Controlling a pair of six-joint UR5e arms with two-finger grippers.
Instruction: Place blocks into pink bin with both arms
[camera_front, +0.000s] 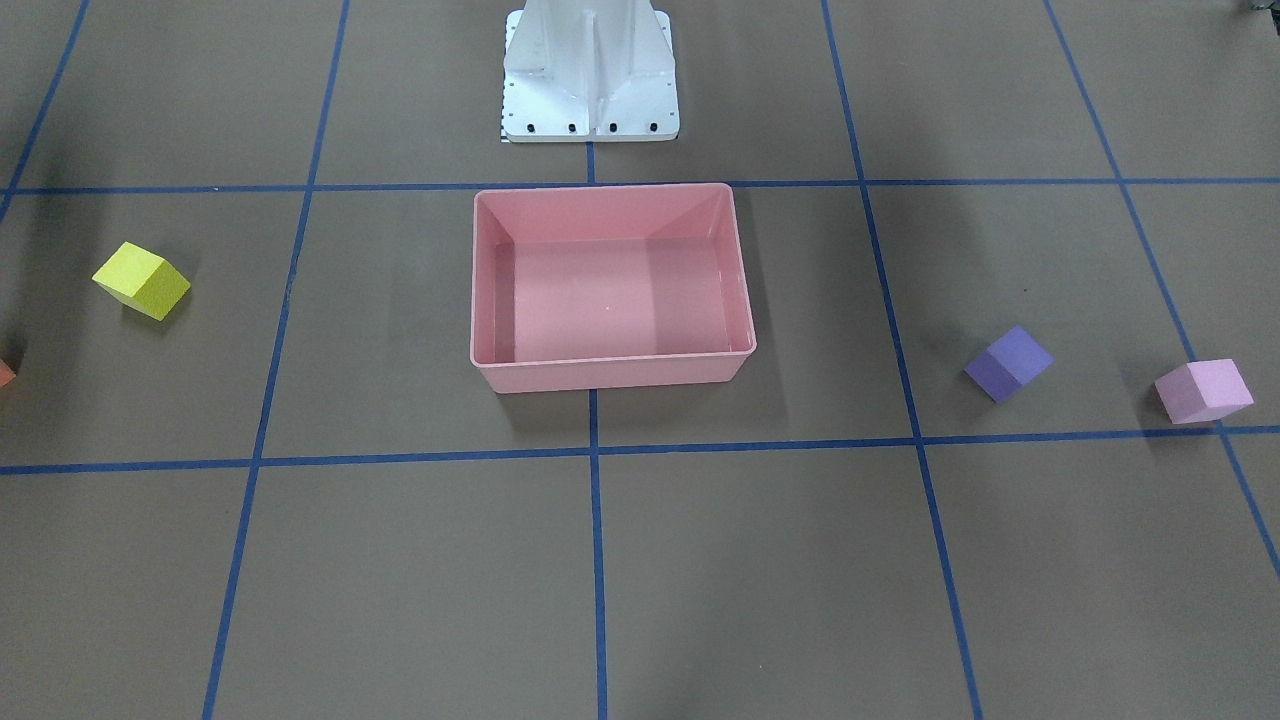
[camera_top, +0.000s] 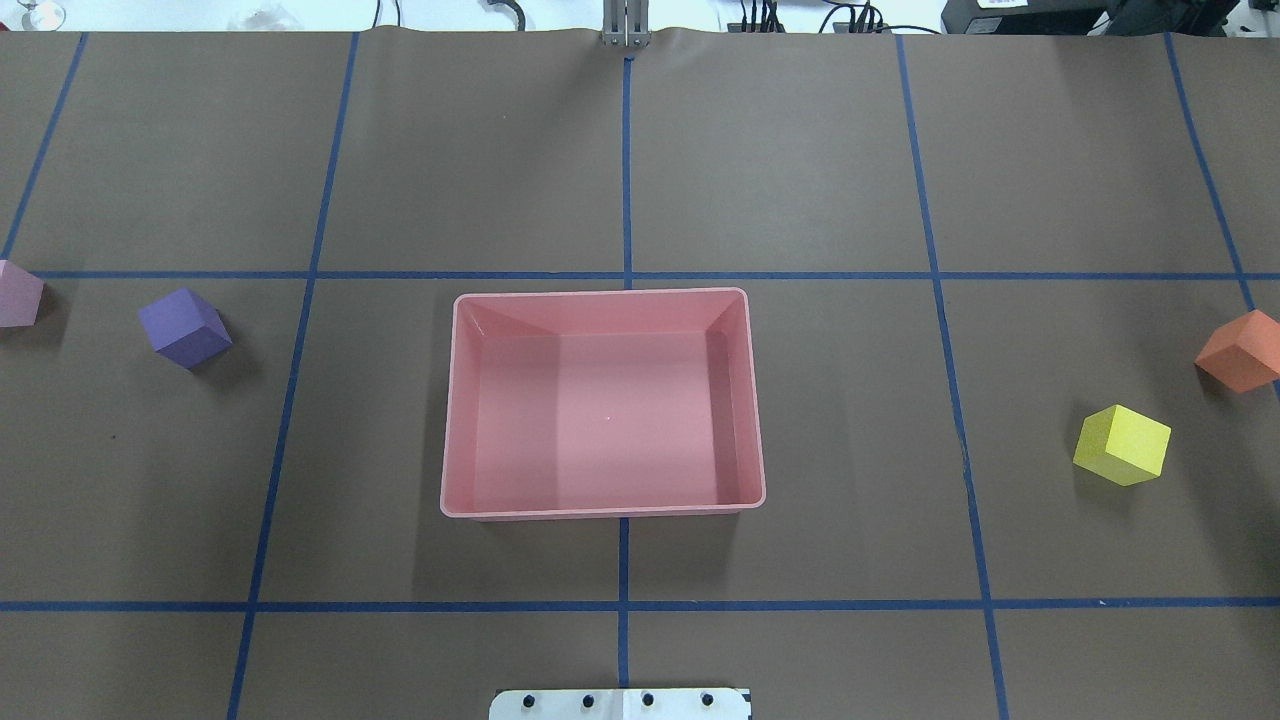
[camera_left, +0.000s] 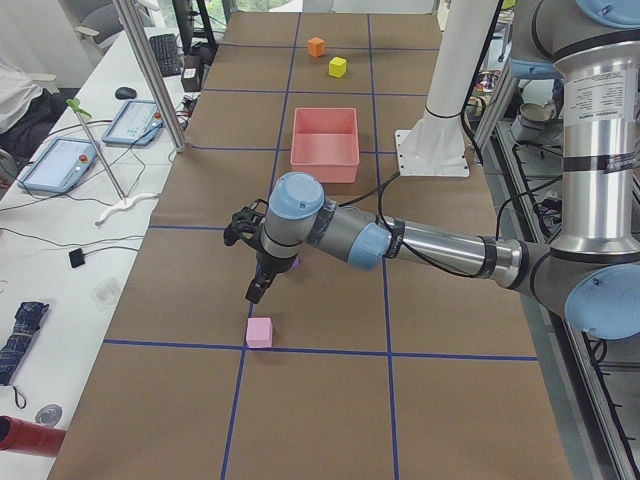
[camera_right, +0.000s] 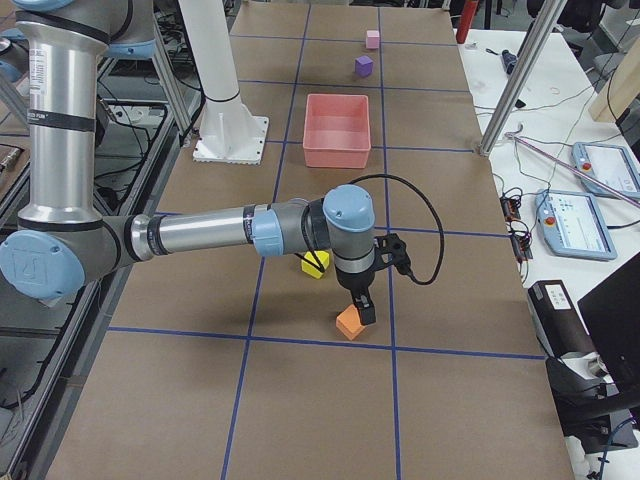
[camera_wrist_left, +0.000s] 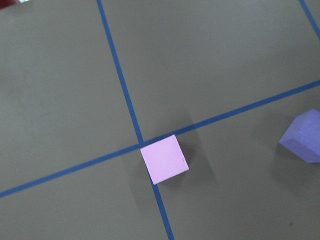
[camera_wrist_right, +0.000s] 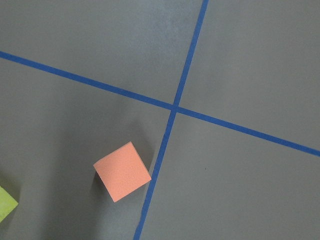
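Hovering left end effector (camera_left: 255, 288) above pink cube (camera_left: 259, 332), right end effector (camera_right: 361, 306) near orange cube (camera_right: 349, 323); openness unclear

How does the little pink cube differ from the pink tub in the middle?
The light pink cube is pale lilac-pink; the pink bin is salmon. The cube is a small closed block; the bin is far larger, open and empty. The bin sits centrally; the cube lies far out on the robot's left. Both are pinkish and rest flat.
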